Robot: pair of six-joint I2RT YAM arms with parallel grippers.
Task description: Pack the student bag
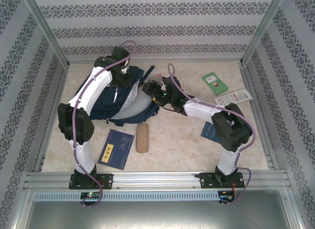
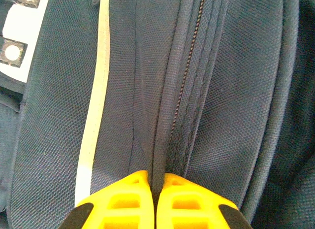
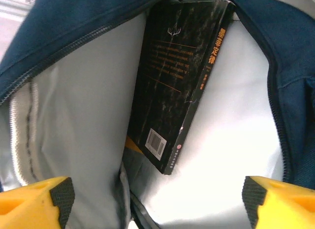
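Observation:
The student bag (image 1: 114,108) lies at the back left of the table, navy with a thin white stripe (image 2: 96,115), its mouth facing right and held wide. My left gripper (image 2: 156,177) comes down on the bag's upper side (image 1: 123,77) and is shut on a fold of its fabric beside the zipper (image 2: 184,91). At the bag's mouth my right gripper (image 1: 151,89) looks inside, and its yellow fingers (image 3: 49,197) stand wide open with nothing between them (image 3: 157,197). A black book (image 3: 177,86) with orange spine lettering and a barcode rests inside against the pale grey lining (image 3: 236,140).
A blue book (image 1: 116,148) and a tan pencil pouch (image 1: 142,138) lie in front of the bag. A green book (image 1: 213,83) and a white booklet (image 1: 234,97) sit at the back right. Another blue item (image 1: 209,130) is partly under my right arm. Metal frame posts and patterned walls surround the table.

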